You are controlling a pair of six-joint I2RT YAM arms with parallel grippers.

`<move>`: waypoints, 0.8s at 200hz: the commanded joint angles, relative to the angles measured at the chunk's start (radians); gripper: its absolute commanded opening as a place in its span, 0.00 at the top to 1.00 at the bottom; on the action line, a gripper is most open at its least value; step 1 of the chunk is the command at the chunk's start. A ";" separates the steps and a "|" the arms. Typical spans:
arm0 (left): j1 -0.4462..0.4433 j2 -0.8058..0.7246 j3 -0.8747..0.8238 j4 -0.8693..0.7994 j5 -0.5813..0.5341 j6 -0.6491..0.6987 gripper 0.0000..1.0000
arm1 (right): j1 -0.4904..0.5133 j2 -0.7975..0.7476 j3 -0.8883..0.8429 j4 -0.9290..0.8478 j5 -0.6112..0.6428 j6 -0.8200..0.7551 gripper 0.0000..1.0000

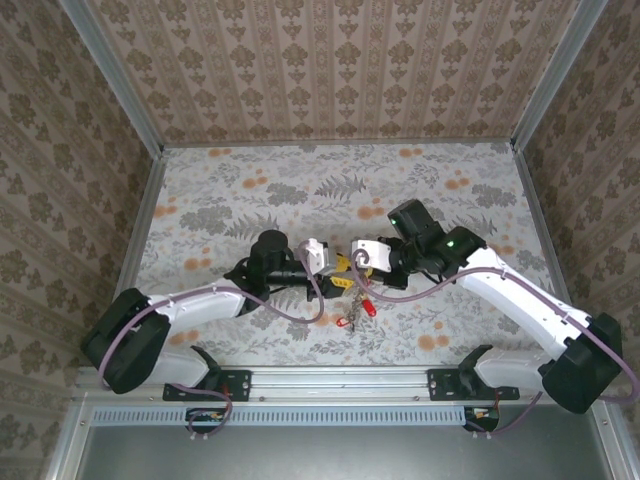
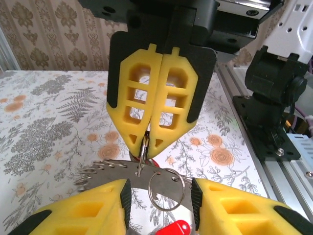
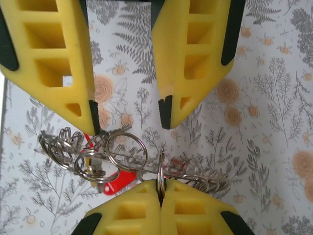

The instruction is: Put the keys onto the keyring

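The keyring (image 2: 110, 172) shows as a broad grey metal arc hung with several small split rings, held above the table. My right gripper (image 2: 145, 143) (image 3: 160, 188) is shut on one small split ring (image 3: 160, 172), which stands on edge at the keyring. Across from it, my left gripper (image 2: 160, 196) (image 3: 129, 122) is open, its fingers either side of the arc and not touching it. Another split ring (image 2: 166, 190) (image 3: 126, 151) lies flat between those fingers. A red-headed key (image 2: 175, 229) (image 3: 117, 182) hangs below. In the top view both grippers (image 1: 335, 270) (image 1: 353, 262) meet tip to tip, with the keys (image 1: 362, 308) dangling.
A flowered cloth (image 1: 300, 190) covers the table, and patterned walls stand on three sides. A metal rail (image 1: 350, 378) runs along the near edge with both arm bases on it. A cluster of loose split rings (image 3: 61, 147) hangs at one end of the keyring.
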 commanded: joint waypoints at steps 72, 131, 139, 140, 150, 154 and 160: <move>-0.057 0.055 0.085 -0.082 -0.161 0.046 0.80 | 0.101 0.046 0.100 -0.046 0.136 -0.037 1.00; -0.066 0.041 0.055 -0.021 -0.212 0.057 0.76 | 0.098 0.012 0.087 -0.022 0.104 -0.006 1.00; -0.063 0.038 0.036 0.022 -0.206 0.046 0.74 | 0.090 0.005 0.077 -0.017 0.098 -0.004 1.00; -0.062 0.038 0.034 0.025 -0.206 0.046 0.74 | 0.090 0.005 0.076 -0.016 0.097 -0.004 1.00; -0.060 0.034 0.019 0.044 -0.207 0.045 0.73 | 0.077 -0.005 0.064 -0.012 0.086 -0.002 1.00; -0.059 0.032 0.016 0.045 -0.204 0.049 0.72 | 0.071 -0.010 0.060 -0.010 0.080 -0.003 1.00; -0.058 0.030 0.009 0.045 -0.196 0.054 0.72 | 0.065 -0.016 0.054 -0.007 0.072 -0.002 1.00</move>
